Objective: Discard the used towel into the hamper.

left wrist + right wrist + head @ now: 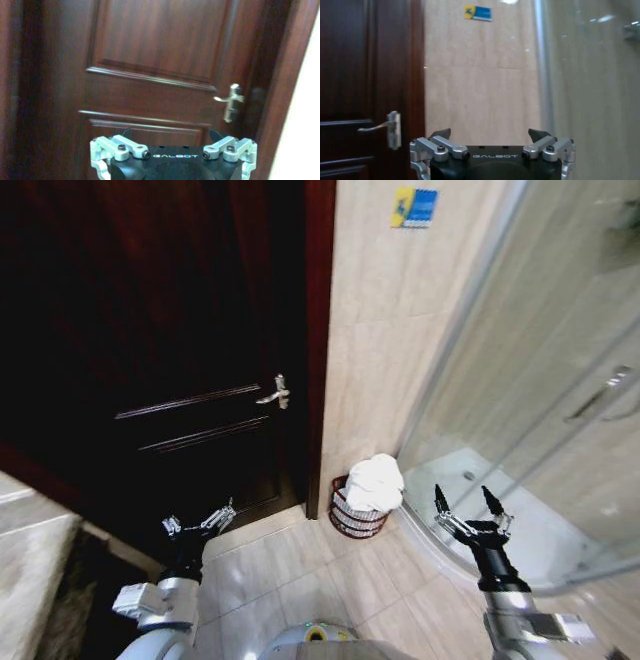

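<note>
White towel (374,483) heaped over the hamper (356,518), rim half-hidden; both tools, left (200,523) and right (469,506), spread, empty.

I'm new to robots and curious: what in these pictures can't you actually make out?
- Hamper, head view: the white towel heaped in it hides its inside.
- Left tool, head view: its dark fingers blend into the dark door.
- Sticker on the wall: print too small to read.
- Shower floor: blurred behind the glass.
</note>
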